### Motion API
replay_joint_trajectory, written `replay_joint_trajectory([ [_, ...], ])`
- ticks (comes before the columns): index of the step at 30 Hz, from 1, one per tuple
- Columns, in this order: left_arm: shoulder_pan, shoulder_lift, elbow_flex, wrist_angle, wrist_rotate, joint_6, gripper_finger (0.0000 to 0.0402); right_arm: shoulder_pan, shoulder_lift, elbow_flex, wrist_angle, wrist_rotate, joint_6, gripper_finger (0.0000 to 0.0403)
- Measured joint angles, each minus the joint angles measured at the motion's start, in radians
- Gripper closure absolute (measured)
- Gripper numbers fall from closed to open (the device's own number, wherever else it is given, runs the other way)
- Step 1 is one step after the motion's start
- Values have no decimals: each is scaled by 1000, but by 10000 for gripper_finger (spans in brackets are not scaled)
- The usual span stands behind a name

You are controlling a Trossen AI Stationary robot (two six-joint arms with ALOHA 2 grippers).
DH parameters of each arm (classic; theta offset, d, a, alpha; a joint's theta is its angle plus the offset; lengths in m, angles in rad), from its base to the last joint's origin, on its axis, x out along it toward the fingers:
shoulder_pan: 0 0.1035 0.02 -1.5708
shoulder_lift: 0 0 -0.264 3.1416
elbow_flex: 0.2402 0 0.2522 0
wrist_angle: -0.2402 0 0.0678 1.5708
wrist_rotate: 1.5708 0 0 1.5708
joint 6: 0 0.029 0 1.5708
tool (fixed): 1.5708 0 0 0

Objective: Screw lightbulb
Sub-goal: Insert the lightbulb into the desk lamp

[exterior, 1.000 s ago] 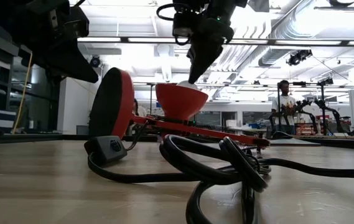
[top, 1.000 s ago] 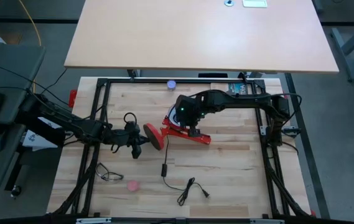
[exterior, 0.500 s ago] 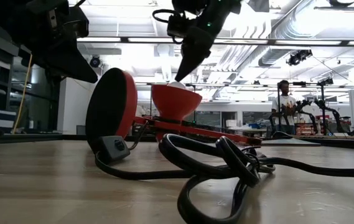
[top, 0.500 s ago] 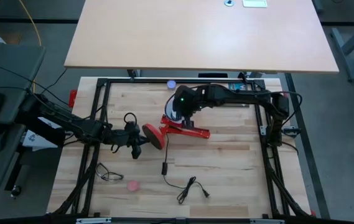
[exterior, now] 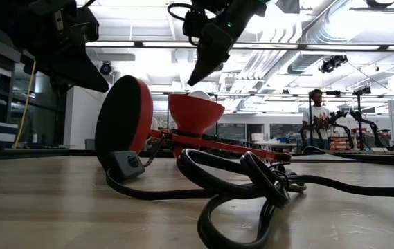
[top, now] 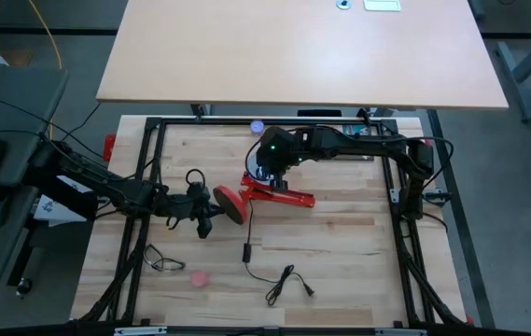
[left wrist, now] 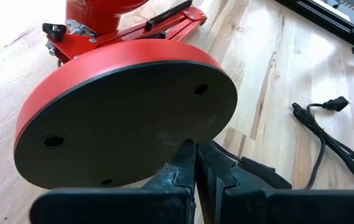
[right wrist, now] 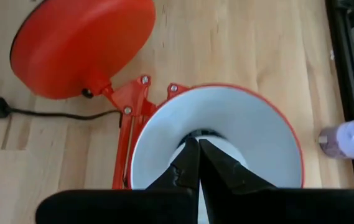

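Red lamp [top: 267, 192] lying tipped on the wooden tabletop [top: 340, 233], round base [left wrist: 124, 112] stood on edge, white-lined shade [right wrist: 217, 146] opening upward.

Right end effector [right wrist: 196, 163] poised just above the shade's mouth, fingers clenched together, pointing down into the cone, grasping nothing visible. In the low view, right end effector [exterior: 198, 72] clear of the shade rim [exterior: 195, 100], a small gap showing between.

Lightbulb [exterior: 198, 93] seated inside the shade, only its white dome peeking over the rim in the low view; possibly the pale rounded patch behind the fingers in the right wrist view, though too hidden there to be sure.

Left end effector [left wrist: 195, 163] at the underside of the lamp's base, fingers clenched, tips right at the base's lower edge; contact hard to confirm.

Black power cord [top: 279, 280] trailing from the lamp toward the near edge of the tabletop, 1 inline switch [exterior: 124, 164] beside the base. Small lavender round thing [right wrist: 349, 138] beyond the shade, by the frame. Person [exterior: 316, 111] standing far behind the lamp.
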State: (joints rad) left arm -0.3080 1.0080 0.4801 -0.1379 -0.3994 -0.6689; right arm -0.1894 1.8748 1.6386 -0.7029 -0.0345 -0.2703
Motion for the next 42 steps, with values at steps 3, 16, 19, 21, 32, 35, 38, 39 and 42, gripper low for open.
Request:
replay_joint_trajectory([
  [3,0,0,0,0,-1,0,401,0,0,8,4,0,0,403],
  [16,36,-32,111,31,-43,119,402,-59,-64,17,-258,8,45,403],
  [19,91,-30,198,-21,-36,209,401,-60,-71,17,-317,1,70,403],
  [21,158,-14,259,-72,-10,264,401,-56,-71,17,-321,-12,92,403],
  [32,491,334,486,-117,451,630,402,-47,-71,16,-287,-17,206,403],
  [35,489,384,522,-126,449,698,401,-68,-73,-7,-246,-24,163,403],
  [38,488,409,534,-132,403,734,401,-116,-94,-113,-170,-110,143,403],
  [39,489,409,535,-131,384,733,402,-131,-112,-157,-139,-120,141,403],
  [42,489,403,536,-126,321,726,401,-163,-194,-262,-34,-138,93,403],
])
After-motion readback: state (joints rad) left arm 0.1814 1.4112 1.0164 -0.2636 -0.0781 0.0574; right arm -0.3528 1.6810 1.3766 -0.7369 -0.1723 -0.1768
